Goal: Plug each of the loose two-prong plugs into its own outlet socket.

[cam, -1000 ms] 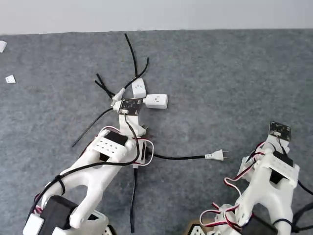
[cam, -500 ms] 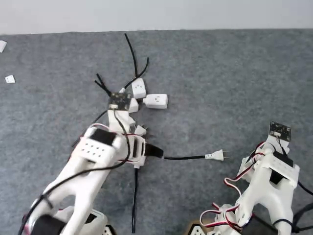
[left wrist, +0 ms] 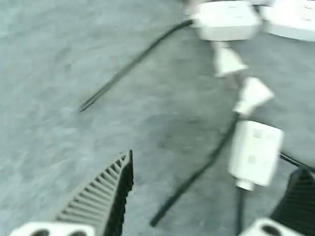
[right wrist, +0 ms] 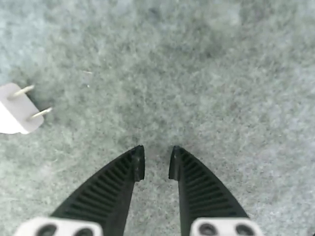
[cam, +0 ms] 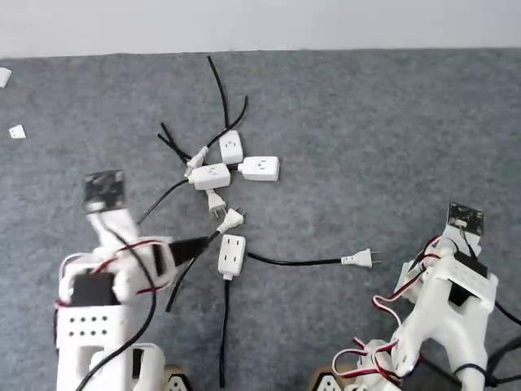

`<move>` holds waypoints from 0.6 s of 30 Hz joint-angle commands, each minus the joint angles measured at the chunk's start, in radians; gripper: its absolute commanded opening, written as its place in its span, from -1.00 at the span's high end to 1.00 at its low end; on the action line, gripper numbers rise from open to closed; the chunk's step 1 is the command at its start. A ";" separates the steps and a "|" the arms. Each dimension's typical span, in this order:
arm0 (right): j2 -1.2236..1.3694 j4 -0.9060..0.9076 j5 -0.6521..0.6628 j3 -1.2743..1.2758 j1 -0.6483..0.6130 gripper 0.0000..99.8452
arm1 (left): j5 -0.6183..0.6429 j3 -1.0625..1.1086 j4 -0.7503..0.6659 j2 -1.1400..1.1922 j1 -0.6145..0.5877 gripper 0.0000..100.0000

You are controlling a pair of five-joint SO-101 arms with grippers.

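Our left gripper [left wrist: 206, 196] hangs wide open and empty just beside a white socket [left wrist: 255, 153], drawing back to the left, away from the loose plugs [cam: 216, 204] lying between that socket and the cluster of sockets [cam: 259, 168]. Our right gripper [right wrist: 156, 164], narrowed to a slit and holding nothing, sits near another plug [right wrist: 17, 115] whose cord is cut off at the edge. We cannot make out whether anything in the cluster is seated.

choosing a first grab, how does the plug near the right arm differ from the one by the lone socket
The middle plug lies beside the lone socket; the right plug lies apart, prongs pointing away from it. The right plug's cord runs level, the middle plug's slants. Both white, unplugged.
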 commanded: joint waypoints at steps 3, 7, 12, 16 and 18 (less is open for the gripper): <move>-0.041 -0.001 0.213 -0.060 -0.171 0.82 | -0.012 0.016 -0.043 -0.014 -0.140 0.11; -0.041 0.134 0.315 -0.264 -0.231 0.81 | -0.012 0.019 -0.106 0.057 -0.181 0.11; -0.028 0.415 0.489 -0.585 -0.311 0.81 | -0.012 -0.010 -0.193 0.232 -0.186 0.11; -0.028 0.593 0.755 -0.677 -0.467 0.81 | -0.012 -0.024 -0.299 0.358 -0.186 0.11; -0.028 0.616 0.861 -0.677 -0.532 0.75 | -0.012 -0.024 -0.338 0.400 -0.186 0.11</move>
